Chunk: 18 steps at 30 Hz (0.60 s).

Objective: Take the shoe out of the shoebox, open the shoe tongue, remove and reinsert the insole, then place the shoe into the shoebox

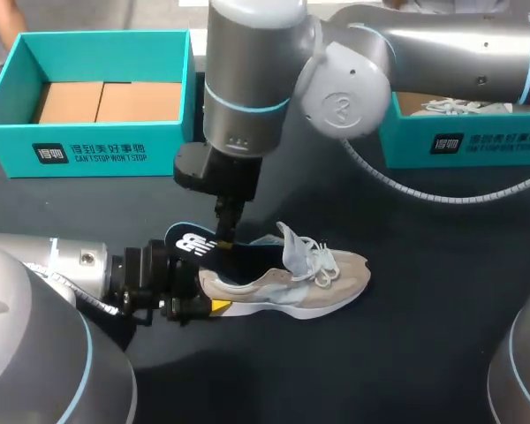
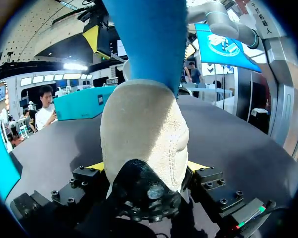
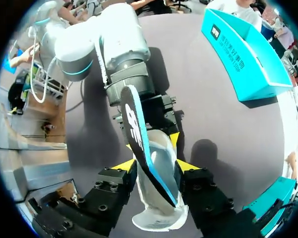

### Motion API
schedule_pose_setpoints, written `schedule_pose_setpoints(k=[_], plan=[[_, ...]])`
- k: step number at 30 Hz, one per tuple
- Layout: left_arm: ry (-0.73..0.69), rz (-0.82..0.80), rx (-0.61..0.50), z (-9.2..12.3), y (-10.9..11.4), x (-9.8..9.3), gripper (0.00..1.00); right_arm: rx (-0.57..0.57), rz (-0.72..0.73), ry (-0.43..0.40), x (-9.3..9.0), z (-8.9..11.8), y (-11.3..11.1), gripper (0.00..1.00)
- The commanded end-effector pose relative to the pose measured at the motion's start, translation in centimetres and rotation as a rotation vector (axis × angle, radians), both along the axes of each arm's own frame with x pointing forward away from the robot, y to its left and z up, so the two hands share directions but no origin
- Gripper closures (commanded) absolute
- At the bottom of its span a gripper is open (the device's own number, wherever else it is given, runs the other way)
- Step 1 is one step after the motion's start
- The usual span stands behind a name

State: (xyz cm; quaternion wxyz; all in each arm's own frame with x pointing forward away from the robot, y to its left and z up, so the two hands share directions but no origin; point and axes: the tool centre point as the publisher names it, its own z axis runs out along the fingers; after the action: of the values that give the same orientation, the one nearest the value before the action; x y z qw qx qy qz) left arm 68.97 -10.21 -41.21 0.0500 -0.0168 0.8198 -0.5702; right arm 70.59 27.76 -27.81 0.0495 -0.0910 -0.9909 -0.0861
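Shoe heel sits right at our left wrist camera. Our left gripper is clamped on it, with a yellow-tipped finger pressed against each side of the beige heel. The shoe lies sole down on the dark table, toe pointing away from the left gripper, tongue pulled up and laces loose. Our right arm comes in from the far side, reaches past the middle and hangs straight down over the heel opening. Our right gripper is pinching the insole between its two tips. The insole is half out. Its black heel end with the white logo sticks up and back past the collar, just above the left gripper. Its front end is down inside the shoe, and the blue underside faces the left wrist camera. The teal shoebox with brown cardboard inside sits beyond the left gripper, well apart from the shoe. We see a second teal box on the other side of the right arm, holding a pale laced shoe.
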Motion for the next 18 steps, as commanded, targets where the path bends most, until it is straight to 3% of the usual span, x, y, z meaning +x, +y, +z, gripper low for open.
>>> schedule_pose_setpoints(k=[1,9,17,18], plan=[[-0.001,0.002,0.001,-0.2,0.0,-0.1,1.00,0.170,-0.012,0.199,0.6,-0.4,-1.8,0.00],[-0.001,0.002,0.001,-0.2,0.0,-0.1,1.00,0.338,-0.037,0.273,-0.9,-0.4,-1.5,0.00],[-0.001,0.002,0.001,-0.2,0.0,-0.1,1.00,0.406,-0.037,0.296,-1.7,-0.7,0.3,0.00],[-0.001,0.002,0.001,-0.2,0.0,-0.1,1.00,0.431,-0.047,0.297,-1.8,-0.8,0.5,0.08]])
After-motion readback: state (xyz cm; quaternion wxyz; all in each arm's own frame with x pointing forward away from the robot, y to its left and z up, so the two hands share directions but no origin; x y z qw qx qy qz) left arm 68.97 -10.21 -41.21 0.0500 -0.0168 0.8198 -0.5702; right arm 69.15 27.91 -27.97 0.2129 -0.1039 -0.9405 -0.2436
